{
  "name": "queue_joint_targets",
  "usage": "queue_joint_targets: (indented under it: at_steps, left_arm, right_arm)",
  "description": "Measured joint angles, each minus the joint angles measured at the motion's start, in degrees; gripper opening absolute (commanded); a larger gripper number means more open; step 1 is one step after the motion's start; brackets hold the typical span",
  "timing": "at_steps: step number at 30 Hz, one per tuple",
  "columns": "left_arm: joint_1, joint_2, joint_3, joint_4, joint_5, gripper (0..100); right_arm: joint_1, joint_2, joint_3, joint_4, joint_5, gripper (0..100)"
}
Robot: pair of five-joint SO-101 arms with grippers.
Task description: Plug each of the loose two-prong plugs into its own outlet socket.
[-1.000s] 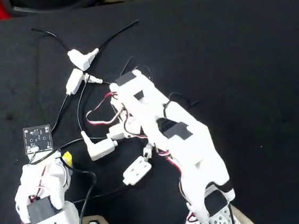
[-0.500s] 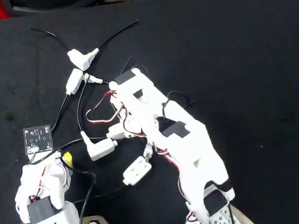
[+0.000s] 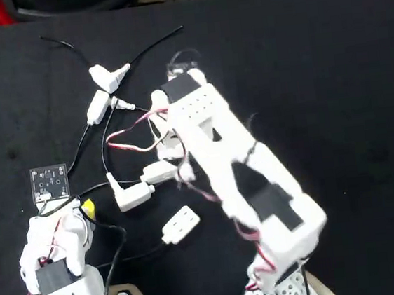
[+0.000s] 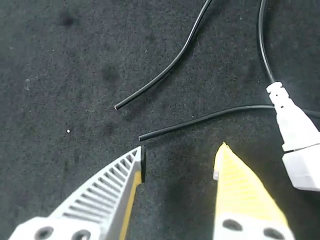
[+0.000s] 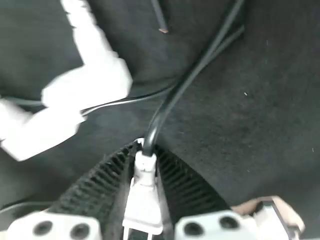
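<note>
One plug is pinched in the right gripper, the left gripper hangs spread, and the near outlet socket looks unfilled.

A plug sits between the right jaws, its cord leading ahead over the counter. Two cord ends lie just beyond the left jaws' tips, with what seems a second plug beside one jaw.

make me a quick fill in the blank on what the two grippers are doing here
The right gripper is ___ on a white plug.
The plug's cord is ___.
The left gripper has its jaws ___, with nothing between them.
One of its jaws is mostly white, the other ___.
Missing words: shut, black, open, yellow.
</note>
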Motion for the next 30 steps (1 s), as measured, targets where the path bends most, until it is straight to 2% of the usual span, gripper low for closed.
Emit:
queue_joint_targets:
  at_steps: [3,9,14,20,22,25,27,30]
  left_arm:
    - [0.35,0.0,0.0,0.0,0.0,23]
    - [5.63,0.0,0.0,0.0,0.0,22]
    - [8.09,0.0,0.0,0.0,0.0,13]
    - [9.14,0.0,-0.09,0.0,0.0,12]
    - [9.41,0.0,-0.09,0.0,0.0,12]
    - [9.41,0.0,0.18,0.0,0.0,12]
    - [9.41,0.0,0.18,0.0,0.0,12]
    - [9.41,0.0,0.26,0.0,0.0,12]
  right_arm:
    - [-3.25,-7.38,2.29,-2.81,0.0,1.1]
    - [-10.46,-17.67,14.24,-13.8,0.35,1.1]
    - [-11.25,-25.49,29.98,-29.8,6.15,1.1]
    - [-11.25,-34.37,47.65,-51.69,8.26,1.1]
    - [-11.08,-36.75,50.55,-52.84,8.26,1.2]
    - [-6.68,-39.12,51.34,-47.91,11.87,1.3]
    - [-1.67,-39.56,51.96,-43.08,17.23,1.4]
    - [7.12,-39.65,53.19,-39.65,30.24,1.3]
